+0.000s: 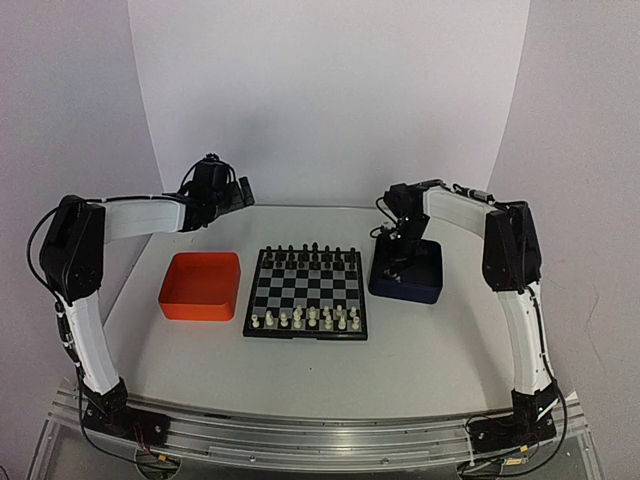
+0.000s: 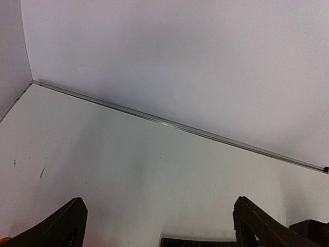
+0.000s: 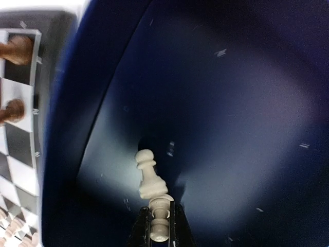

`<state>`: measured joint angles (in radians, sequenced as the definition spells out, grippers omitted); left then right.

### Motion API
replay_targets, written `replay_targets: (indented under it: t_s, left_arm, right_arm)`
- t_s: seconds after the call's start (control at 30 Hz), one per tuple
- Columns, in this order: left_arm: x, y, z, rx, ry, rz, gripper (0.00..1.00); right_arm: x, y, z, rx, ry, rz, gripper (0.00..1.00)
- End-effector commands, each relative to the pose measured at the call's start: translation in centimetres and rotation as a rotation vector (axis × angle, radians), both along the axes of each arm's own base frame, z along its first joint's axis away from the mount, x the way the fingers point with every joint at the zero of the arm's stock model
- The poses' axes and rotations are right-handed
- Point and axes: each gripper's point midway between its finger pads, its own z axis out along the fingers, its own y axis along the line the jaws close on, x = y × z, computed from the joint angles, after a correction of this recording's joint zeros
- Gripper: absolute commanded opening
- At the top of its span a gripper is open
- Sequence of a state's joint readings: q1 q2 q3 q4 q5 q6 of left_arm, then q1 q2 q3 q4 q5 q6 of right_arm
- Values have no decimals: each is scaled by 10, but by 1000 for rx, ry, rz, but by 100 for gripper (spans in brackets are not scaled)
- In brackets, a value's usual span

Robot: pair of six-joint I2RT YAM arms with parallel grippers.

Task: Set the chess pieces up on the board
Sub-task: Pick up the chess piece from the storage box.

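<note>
Right gripper (image 3: 160, 231) pinches narrow on a cream-white pawn (image 3: 160, 218) low in the dark blue tray (image 3: 231, 103), my fingers (image 3: 141, 234) hiding its sides, a second pawn (image 3: 149, 177) touching it. Other chess pieces (image 1: 305, 319) line the near rows of the board (image 1: 305, 290) beside the tray. My left gripper (image 2: 159, 206) gapes wide, partly cut off by the frame.

Pale grey counter (image 1: 420, 360), matt, with a few small dark specks. Carries three things in a row across its middle: orange tray (image 1: 196, 311) at left, board (image 1: 305, 290) at centre just beside it, dark blue tray (image 1: 405, 291) at right, close against the board's right edge.
</note>
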<state>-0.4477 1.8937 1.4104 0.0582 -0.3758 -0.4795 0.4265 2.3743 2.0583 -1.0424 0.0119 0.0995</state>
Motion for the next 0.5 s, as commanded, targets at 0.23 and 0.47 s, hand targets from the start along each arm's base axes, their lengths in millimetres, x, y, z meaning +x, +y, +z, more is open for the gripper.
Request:
replay_targets:
  t_s: [0.23, 0.47]
  left_arm:
    - [-31, 0, 59, -138, -111, -74, 100]
    - [-40, -6, 49, -135, -87, -130, 100]
  right_arm:
    - [-4, -1, 118, 95, -201, -21, 0]
    - [-28, 47, 137, 275, -154, 96, 0]
